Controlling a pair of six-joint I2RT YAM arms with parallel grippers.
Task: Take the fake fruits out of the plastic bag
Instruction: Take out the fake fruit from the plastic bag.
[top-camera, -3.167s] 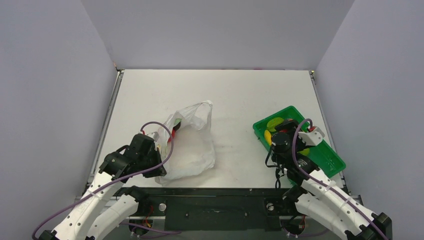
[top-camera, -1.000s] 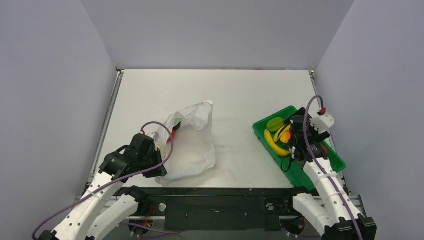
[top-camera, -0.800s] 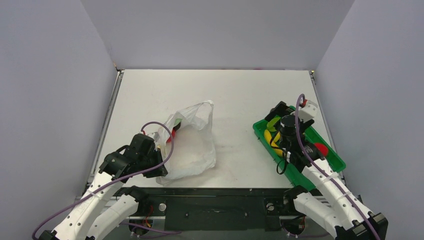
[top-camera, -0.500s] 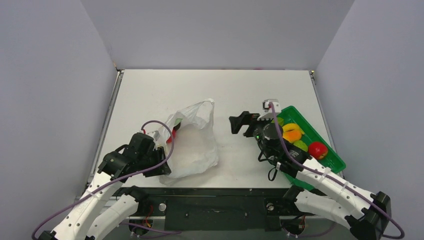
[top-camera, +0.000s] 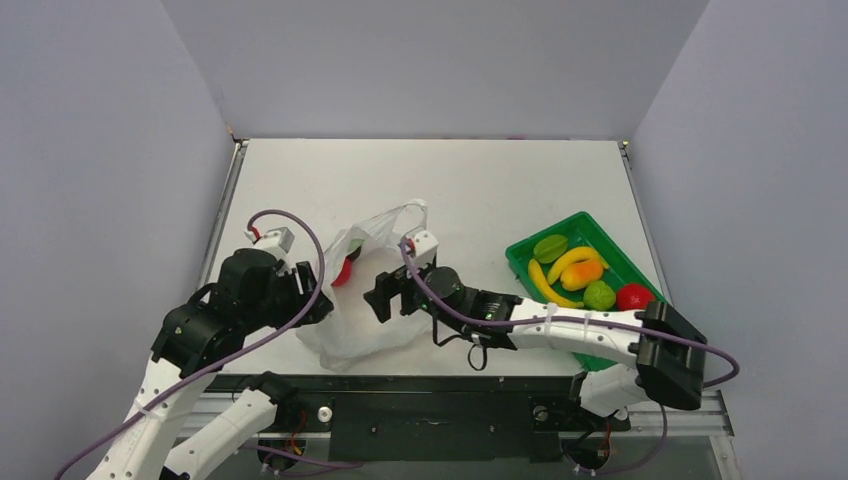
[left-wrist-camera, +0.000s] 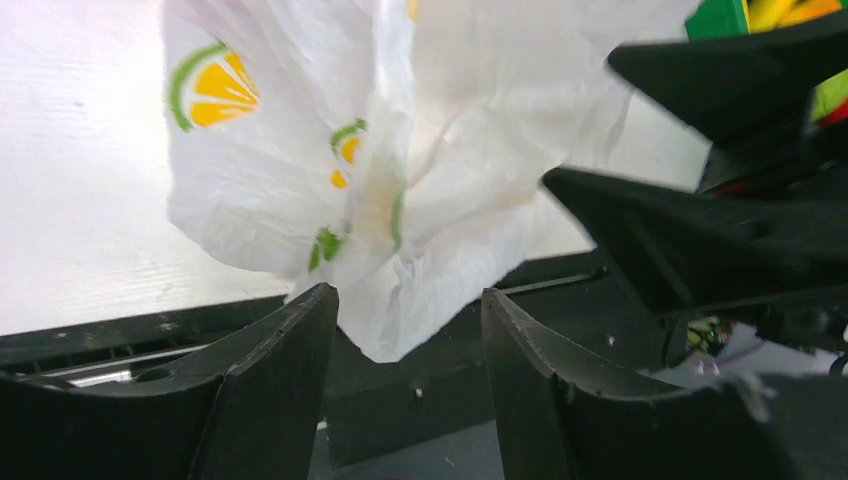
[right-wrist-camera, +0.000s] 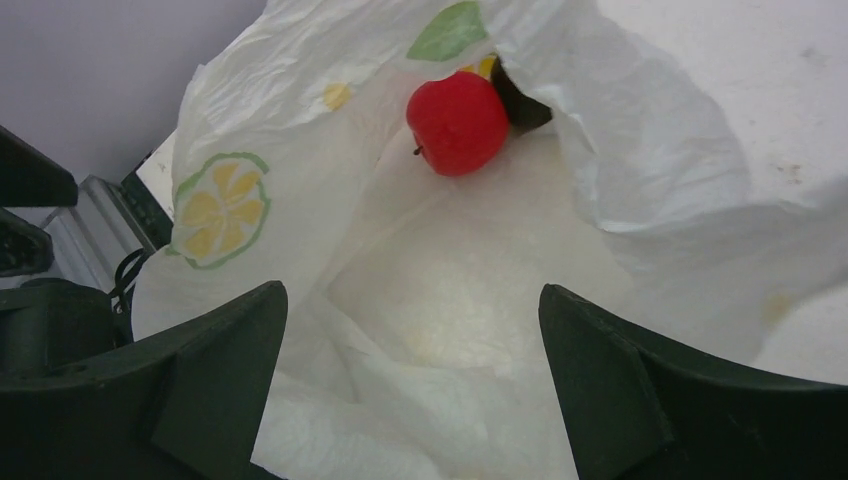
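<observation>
Now that the left arm has risen at the near left, its end effector (left-wrist-camera: 407, 297) is opening above a bunched fold of the bag (top-camera: 350, 335). It has let go of that near corner and is higher than a moment ago. The bag lies so that its mouth faces right.

The bigger change is on the right. The right end effector (right-wrist-camera: 408, 300) has left the tray (top-camera: 545, 231) and swung left across the surface. It now sits at the bag's mouth with its fingers spread wide and nothing between them.

Just beyond those fingers a red apple (right-wrist-camera: 457, 122) lies inside the bag against its far wall. A yellow bit and a dark piece show behind it, too hidden to name.

Farther off at the right, the tray holds a starfruit (top-camera: 550, 247), a banana (top-camera: 570, 262), a mango (top-camera: 582, 274), a lime (top-camera: 598, 295) and a second apple (top-camera: 633, 297).

One drop-off looks finished and the next pick is starting, most likely the red apple. The task seems well along but not done, since some fruit is still in the bag.
</observation>
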